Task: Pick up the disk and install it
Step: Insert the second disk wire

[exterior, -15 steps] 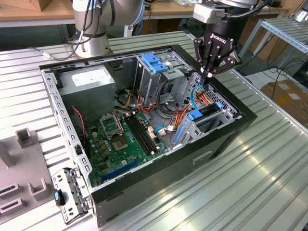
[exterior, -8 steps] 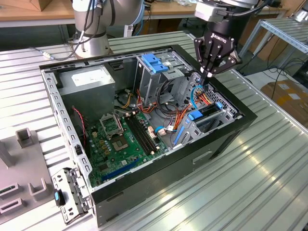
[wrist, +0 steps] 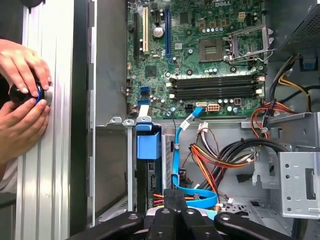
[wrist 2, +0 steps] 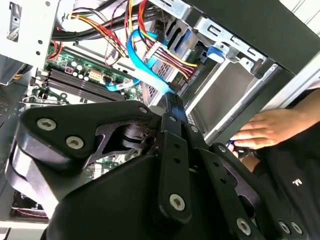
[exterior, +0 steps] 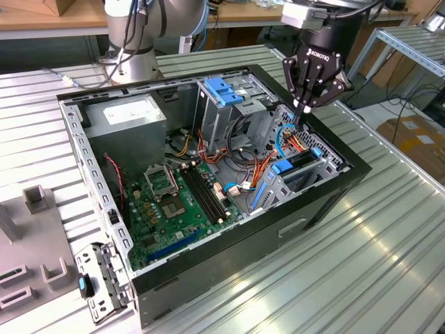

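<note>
The disk (exterior: 300, 161) sits in the low drive bay at the front of the open computer case (exterior: 334, 202), framed by its blue carrier rail with end tabs (exterior: 281, 167). In the first wrist view the disk (wrist: 150, 180) stands on edge in the bay under a blue tab (wrist: 148, 145). My gripper (exterior: 306, 108) hangs just above the bay's far end, over the cables. Its black fingers (wrist: 175, 197) are pressed together with a blue flat cable between them. In the second wrist view the gripper (wrist 2: 171, 100) points down and holds the blue flat cable.
A tall metal drive cage with a blue latch (exterior: 224, 89) stands beside the bay. Red-yellow wires (wrist: 215, 160) lie under my fingers. The motherboard (exterior: 174, 202) fills the case floor. A person's hands (wrist: 20, 100) hold a black knob on the table beside the case.
</note>
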